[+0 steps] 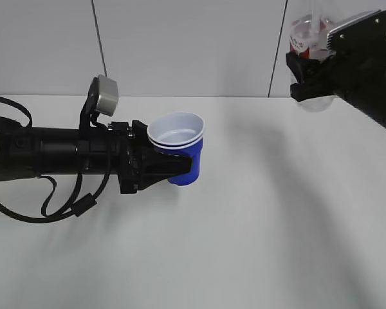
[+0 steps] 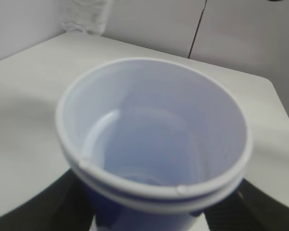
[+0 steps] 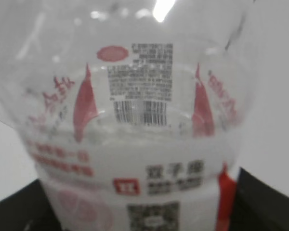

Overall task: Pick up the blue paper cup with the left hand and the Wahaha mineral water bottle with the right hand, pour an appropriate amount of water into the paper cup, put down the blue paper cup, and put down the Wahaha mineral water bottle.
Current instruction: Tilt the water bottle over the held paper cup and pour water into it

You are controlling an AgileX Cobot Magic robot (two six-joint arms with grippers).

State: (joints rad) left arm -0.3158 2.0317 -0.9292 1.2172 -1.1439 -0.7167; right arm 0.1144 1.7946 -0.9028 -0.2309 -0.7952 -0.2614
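My left gripper (image 1: 175,168) is shut on the blue paper cup (image 1: 181,149) and holds it above the white table, left of centre, slightly tilted. In the left wrist view the blue paper cup (image 2: 154,144) fills the frame with its white inside and double rim; it is still empty. My right gripper (image 1: 307,74) is shut on the Wahaha mineral water bottle (image 1: 311,38), held high at the upper right. In the right wrist view the Wahaha mineral water bottle (image 3: 135,144) fills the frame, red-and-white label facing me, with the water (image 3: 135,115) showing inside.
The white table (image 1: 244,244) stretches below both arms. A grey panelled wall (image 1: 180,45) stands behind. Black cables (image 1: 51,206) hang under the left arm.
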